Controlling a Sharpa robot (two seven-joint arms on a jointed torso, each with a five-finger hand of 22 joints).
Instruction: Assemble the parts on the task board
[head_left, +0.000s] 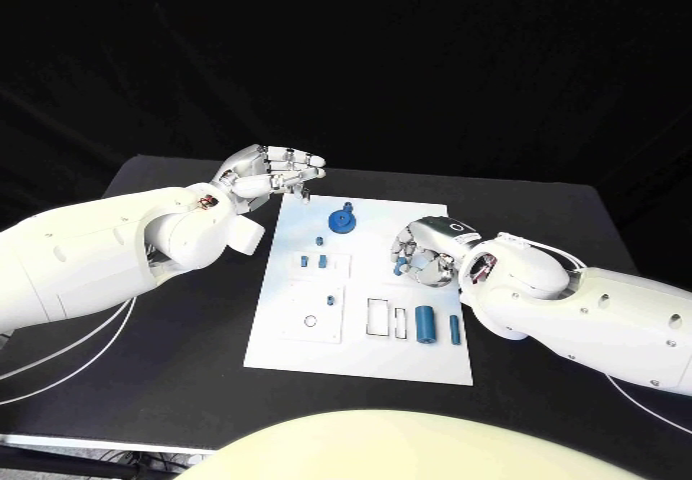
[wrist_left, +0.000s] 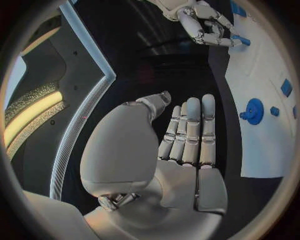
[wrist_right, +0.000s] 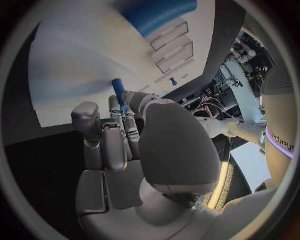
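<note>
While the task board (head_left: 289, 345) lies in the middle of the black table (head_left: 173, 390), both hands stand at its upper part in the head view. The left hand (head_left: 268, 172) is at the upper left corner of the board, partly over the dark table; its fingers are curled loosely and I see nothing between them. In the left wrist view the same hand (wrist_left: 187, 135) has its fingers (wrist_left: 192, 125) straight and side by side, with nothing in them.

The right hand (head_left: 430, 250) is over the right edge of the board, in the centre right of the frame. It holds a small blue peg (head_left: 395, 265) between its fingertips — the right wrist view shows this blue peg (wrist_right: 119, 90) standing out above the fingers (wrist_right: 112, 145), over the white board.

On the board, a blue round part (head_left: 342, 220) sits near the upper middle, and small blue pieces (head_left: 325, 261) lie just below it, in the centre. In the lower right part of the board there are rectangular recesses (head_left: 378, 317) — two look unfilled, outlined only. Just to the right of them lies a blue cylinder (head_left: 426, 324), and beside it a thin blue pin (head_left: 454, 329). Whether these two sit inside recesses or on the flat surface, I cannot tell.
</note>
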